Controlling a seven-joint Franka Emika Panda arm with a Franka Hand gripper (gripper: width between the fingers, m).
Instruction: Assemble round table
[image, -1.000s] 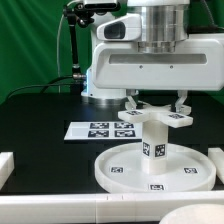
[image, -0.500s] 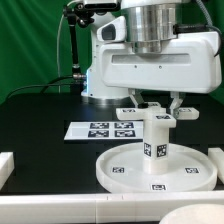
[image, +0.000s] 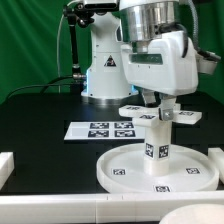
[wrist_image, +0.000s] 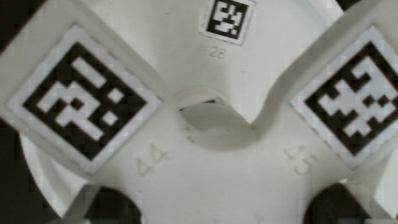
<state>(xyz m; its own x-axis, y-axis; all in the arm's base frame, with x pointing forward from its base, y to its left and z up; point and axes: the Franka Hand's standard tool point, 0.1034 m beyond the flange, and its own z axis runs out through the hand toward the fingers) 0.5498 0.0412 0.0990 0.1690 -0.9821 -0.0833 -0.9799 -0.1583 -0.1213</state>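
- Lying at the exterior view's left, the marker board (image: 104, 129) is flat on the table (image: 40, 120).
- Standing upright on the round disc (image: 125, 172), the leg (image: 157, 140) carries the cross-shaped piece (image: 150, 113).
- Jaws (image: 157, 103) sit directly above, pinching the cross-shaped piece; the leg's axis is vertical.

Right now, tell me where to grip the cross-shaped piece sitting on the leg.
Grip the cross-shaped piece at its hub, coming straight down from above: it lies flat atop the upright leg, arms spreading outward, and the gripper hangs over that centre.
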